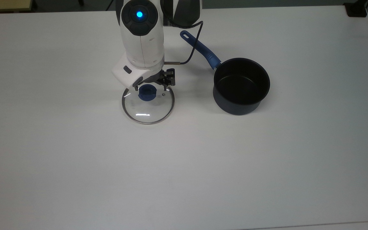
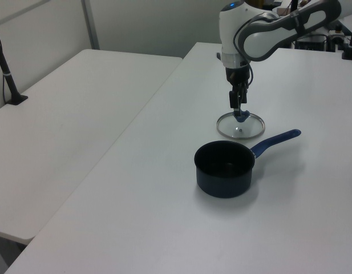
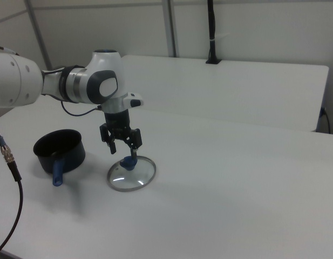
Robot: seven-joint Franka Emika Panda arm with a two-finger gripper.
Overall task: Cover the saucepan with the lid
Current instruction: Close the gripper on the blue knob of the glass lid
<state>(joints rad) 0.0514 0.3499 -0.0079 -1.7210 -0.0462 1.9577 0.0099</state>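
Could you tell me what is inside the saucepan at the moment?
Nothing that can be seen: the saucepan shows a bare black floor in the top view. Its near wall hides part of the inside in the left view. The lid lies on the table, apart from it.

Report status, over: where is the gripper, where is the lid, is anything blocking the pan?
Gripper open, fingers either side of the lid's blue knob. Lid flat on table, not lifted. Saucepan empty, uncovered, standing apart from lid; path between them bare.
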